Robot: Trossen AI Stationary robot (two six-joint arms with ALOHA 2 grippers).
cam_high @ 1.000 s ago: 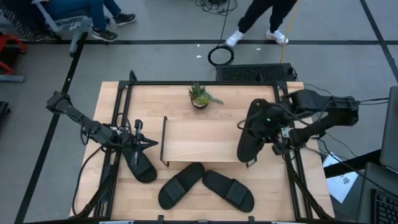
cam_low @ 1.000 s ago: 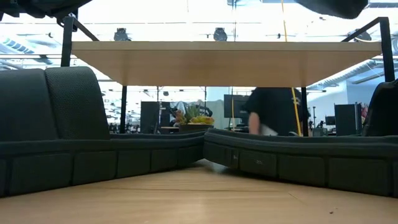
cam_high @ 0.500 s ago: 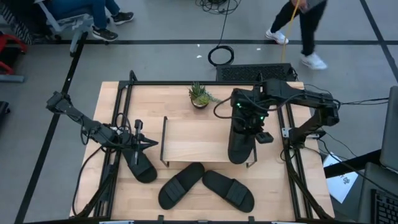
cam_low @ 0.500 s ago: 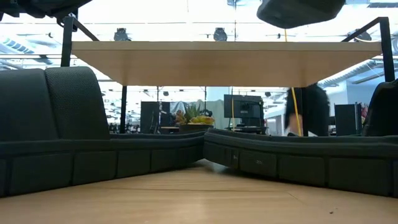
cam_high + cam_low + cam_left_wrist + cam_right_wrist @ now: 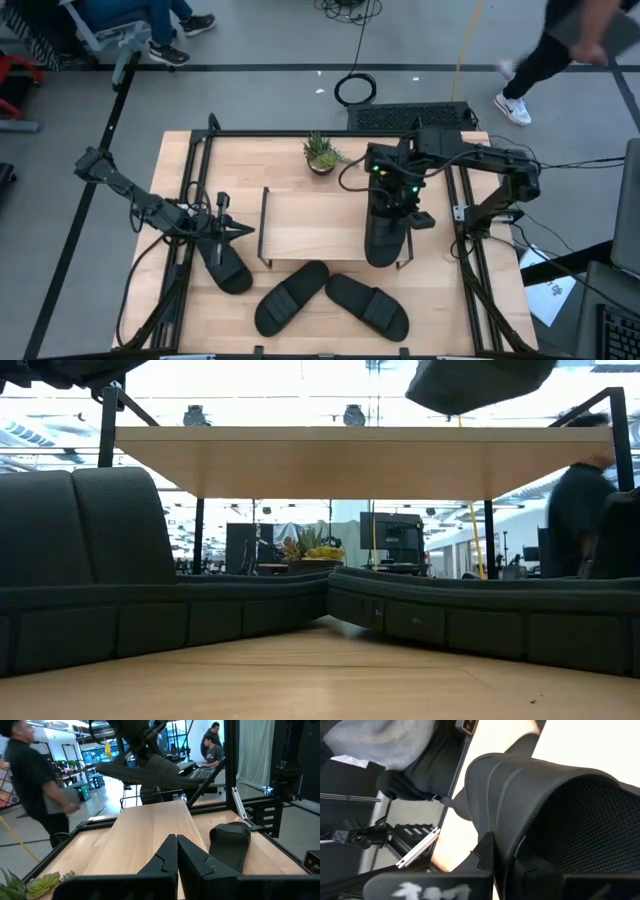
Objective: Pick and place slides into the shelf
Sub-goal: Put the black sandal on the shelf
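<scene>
Small potted green spiky plant (image 5: 321, 153) sits on the big wooden tabletop (image 5: 440, 310) just behind the low light-wood shelf w/ thin black end frames (image 5: 310, 225). Coiled black cable (image 5: 355, 89) on the floor beyond the table; a person (image 5: 560, 50) walks past at far right, another seated person (image 5: 140, 15) far left.

Two matte black open-toe slide sandals lie in front of the shelf, heels near each other: one (image 5: 291, 297) angled left, one (image 5: 367, 305) angled right. In low view they fill the foreground (image 5: 90, 580) (image 5: 480, 615) and block only the lower part of the space under the shelf board. Third black slide (image 5: 222, 262) lies left of the shelf, just beside the left gripper (image 5: 222, 225), fingers pressed together on nothing.

Right gripper (image 5: 398, 195) clamps the fourth black slide (image 5: 386, 228) by its strap, held above the shelf's right end; in low view it hangs clear over the board (image 5: 480, 382).

Vs. 0.5 s ago: slide and right arm barely shifted, left arm same; walker moved further right. Vs. 1 s ago: slide has swung from off the shelf's right edge to over the board.
</scene>
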